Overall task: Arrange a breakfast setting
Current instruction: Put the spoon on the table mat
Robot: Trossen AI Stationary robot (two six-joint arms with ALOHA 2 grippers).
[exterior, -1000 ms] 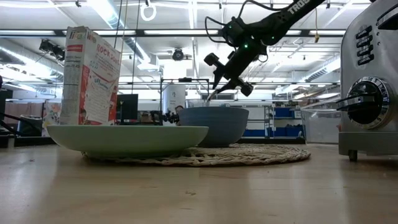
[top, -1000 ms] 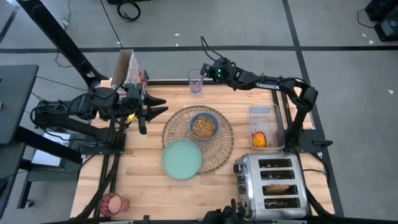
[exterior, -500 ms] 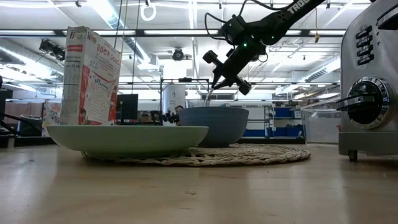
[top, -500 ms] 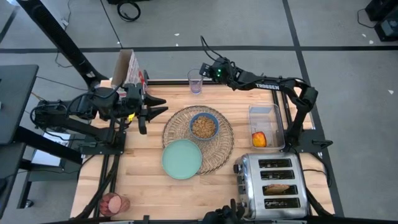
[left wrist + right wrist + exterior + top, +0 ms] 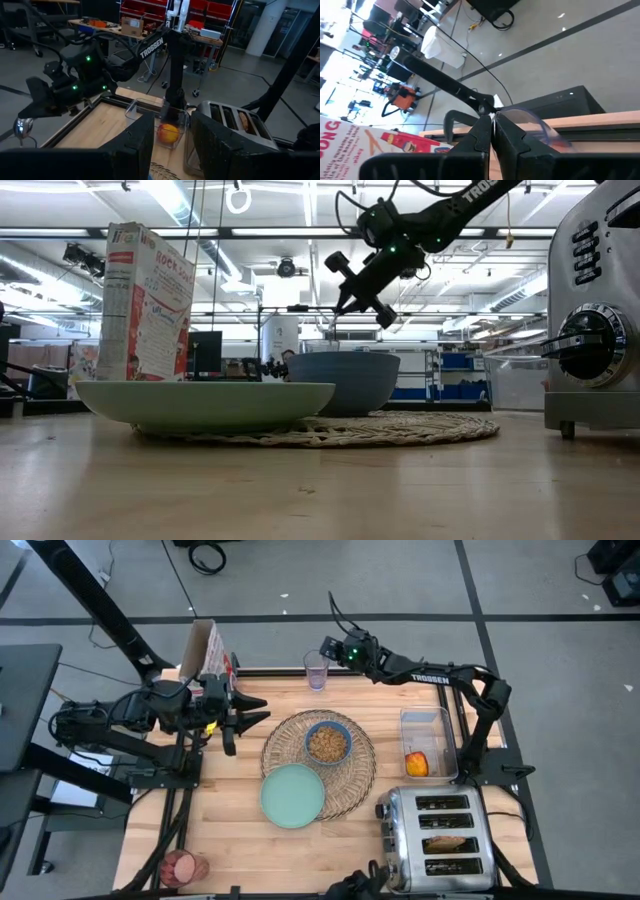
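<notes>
A clear glass (image 5: pixel 316 671) with a pink tint at its bottom stands on its base at the table's far edge. My right gripper (image 5: pixel 323 646) is shut and hovers at the glass's far rim (image 5: pixel 520 116), raised above the bowl's height in the low view (image 5: pixel 338 308). A blue bowl (image 5: pixel 328 742) of cereal sits on the round wicker placemat (image 5: pixel 350 785). The mint-green plate (image 5: pixel 292 796) lies partly on the mat's near left edge. My left gripper (image 5: pixel 252 720) waits open at the table's left, level, with nothing between its fingers (image 5: pixel 172 145). My right gripper's shut fingertips (image 5: pixel 489 125) stand by the glass's far rim, slanting down from the far right. I cannot tell whether they touch the rim. The glass stands upright on the table.
A cereal box (image 5: pixel 207 655) stands at the far left corner. On the right, a clear container (image 5: pixel 430 725) holds an apple (image 5: pixel 416 763). A toaster (image 5: pixel 440 840) with toast in a slot (image 5: pixel 450 840) fills the near right corner. A pink-filled glass (image 5: pixel 183 865) stands near left.
My right gripper has drawn its fingers together and tipped its fingertips up a little over the glass, which has stayed where it was.
</notes>
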